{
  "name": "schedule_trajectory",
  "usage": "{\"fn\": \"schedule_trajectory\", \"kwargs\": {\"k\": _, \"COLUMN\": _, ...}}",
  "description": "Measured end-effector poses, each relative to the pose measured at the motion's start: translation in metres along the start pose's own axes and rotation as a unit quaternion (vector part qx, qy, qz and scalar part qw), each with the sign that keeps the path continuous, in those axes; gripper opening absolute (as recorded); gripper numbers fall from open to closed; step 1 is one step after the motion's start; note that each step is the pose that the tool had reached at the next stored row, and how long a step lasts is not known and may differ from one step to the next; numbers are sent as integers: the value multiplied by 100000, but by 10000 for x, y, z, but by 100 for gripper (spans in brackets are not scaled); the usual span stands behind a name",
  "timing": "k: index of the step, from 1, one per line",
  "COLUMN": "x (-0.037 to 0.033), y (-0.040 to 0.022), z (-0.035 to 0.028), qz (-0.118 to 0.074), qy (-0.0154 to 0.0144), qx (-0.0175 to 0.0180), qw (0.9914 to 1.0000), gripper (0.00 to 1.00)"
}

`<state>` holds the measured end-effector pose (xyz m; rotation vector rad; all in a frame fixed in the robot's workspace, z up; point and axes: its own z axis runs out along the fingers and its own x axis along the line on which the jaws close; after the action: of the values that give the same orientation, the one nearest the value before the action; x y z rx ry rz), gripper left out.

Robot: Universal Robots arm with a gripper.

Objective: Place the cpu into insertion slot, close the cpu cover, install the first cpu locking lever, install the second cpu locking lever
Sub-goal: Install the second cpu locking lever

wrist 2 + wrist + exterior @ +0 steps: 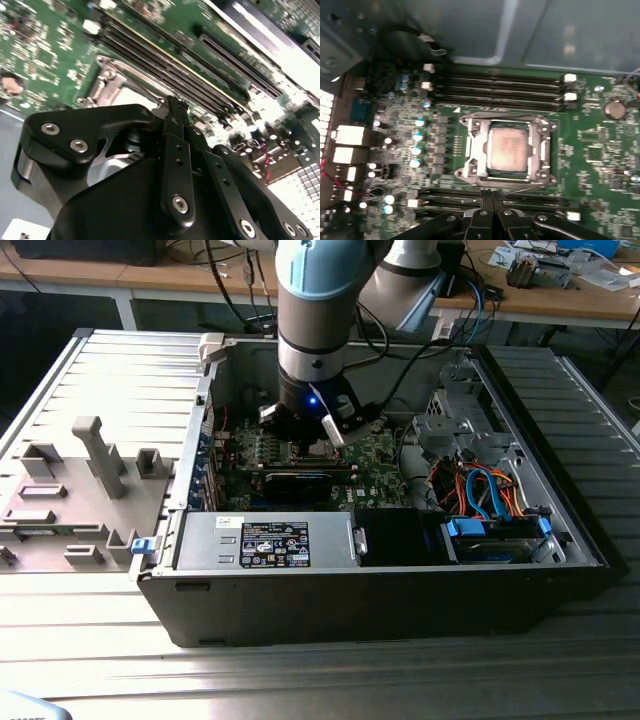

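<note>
The cpu, a tan square chip, lies in the insertion slot on the green motherboard. The silver cpu cover lies flat around it, with the chip showing through its window. My gripper hovers just beside the socket's edge with its black fingers pressed together, shut. A thin silver lever rod runs along that socket edge, right at the fingertips; I cannot tell whether they touch it. In the second wrist view the fingertips stand next to the socket frame. In the exterior view the gripper is down inside the open computer case.
Long black memory slots run along the socket's far side, and more slots lie by the fingertips. A power supply and a drive cage with coloured cables fill the case's front. A grey fixture tray sits at the exterior view's left.
</note>
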<state>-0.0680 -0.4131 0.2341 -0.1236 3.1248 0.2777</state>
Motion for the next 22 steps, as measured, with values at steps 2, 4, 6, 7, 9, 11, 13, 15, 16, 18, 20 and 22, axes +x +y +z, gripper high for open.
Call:
{"fn": "schedule_trajectory", "kwargs": {"k": 2, "x": 89, "y": -3, "z": 29, "qz": 12, "qy": -15, "qx": -100, "qw": 100000, "gripper": 11}}
{"fn": "schedule_trajectory", "kwargs": {"k": 4, "x": 139, "y": -7, "z": 56, "qz": 3, "qy": -14, "qx": -177, "qw": 100000, "gripper": 11}}
{"fn": "schedule_trajectory", "kwargs": {"k": 6, "x": 196, "y": -16, "z": 98, "qz": 5, "qy": -29, "qx": -272, "qw": 100000, "gripper": 11}}
{"fn": "schedule_trajectory", "kwargs": {"k": 7, "x": 212, "y": -20, "z": 121, "qz": 3, "qy": -31, "qx": -302, "qw": 100000, "gripper": 11}}
{"fn": "schedule_trajectory", "kwargs": {"k": 9, "x": 225, "y": -26, "z": 156, "qz": -4, "qy": -23, "qx": -322, "qw": 99999, "gripper": 11}}
{"fn": "schedule_trajectory", "kwargs": {"k": 11, "x": 226, "y": -29, "z": 193, "qz": -24, "qy": -17, "qx": -332, "qw": 99999, "gripper": 11}}
{"fn": "schedule_trajectory", "kwargs": {"k": 13, "x": 225, "y": -17, "z": 239, "qz": -31, "qy": -22, "qx": -357, "qw": 99999, "gripper": 11}}
{"fn": "schedule_trajectory", "kwargs": {"k": 15, "x": 224, "y": -12, "z": 271, "qz": -35, "qy": -29, "qx": -403, "qw": 99999, "gripper": 11}}
{"fn": "schedule_trajectory", "kwargs": {"k": 16, "x": 224, "y": -4, "z": 290, "qz": -30, "qy": -27, "qx": -440, "qw": 99999, "gripper": 11}}
{"fn": "schedule_trajectory", "kwargs": {"k": 18, "x": 219, "y": 50, "z": 328, "qz": -91, "qy": -36, "qx": -615, "qw": 99998, "gripper": 11}}
{"fn": "schedule_trajectory", "kwargs": {"k": 20, "x": 216, "y": 79, "z": 347, "qz": -123, "qy": -38, "qx": -721, "qw": 99997, "gripper": 11}}
{"fn": "schedule_trajectory", "kwargs": {"k": 22, "x": 215, "y": 103, "z": 369, "qz": -145, "qy": -35, "qx": -829, "qw": 99996, "gripper": 11}}
